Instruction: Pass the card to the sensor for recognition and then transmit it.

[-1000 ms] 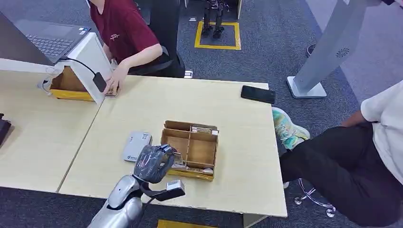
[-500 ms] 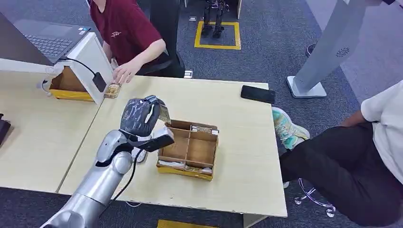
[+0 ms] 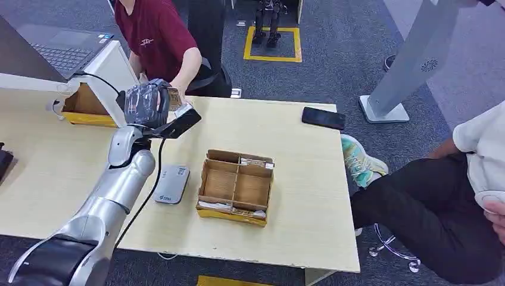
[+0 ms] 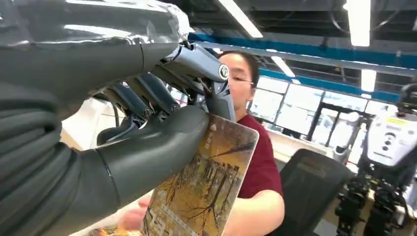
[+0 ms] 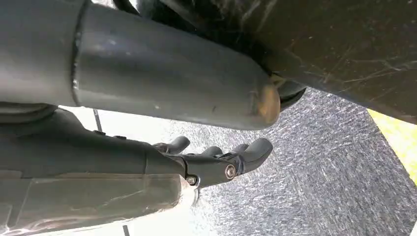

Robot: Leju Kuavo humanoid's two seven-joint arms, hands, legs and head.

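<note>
One card point(image 3: 174, 97) is up off the table, pinched in the left hand point(image 3: 149, 102) at the far-left part of the light wood table point(image 3: 298, 179). Head view: hand raised, arm stretched fwd, card poking out the far side of the fingers toward a person in a red shirt point(image 3: 155, 36). Grey sensor pad point(image 3: 171, 183) lies on the table below and nearer the robot than the hand, well apart from it. Divided cardboard tray point(image 3: 237, 187) sits just right of the sensor. Black phone point(image 3: 323, 118) far off to the hand's right.

Left wrist view: thick grey thumb point(image 4: 147, 157) clamps the card point(image 4: 206, 187) against the darker fingers point(image 4: 147, 93); card face w/ a brownish tree picture. Person's hand point(image 4: 135, 216) low behind the card, blurred.

Right wrist view: right hand point(image 5: 216, 157) empty, fingers loosely apart, over grey carpet point(image 5: 319, 167).
</note>
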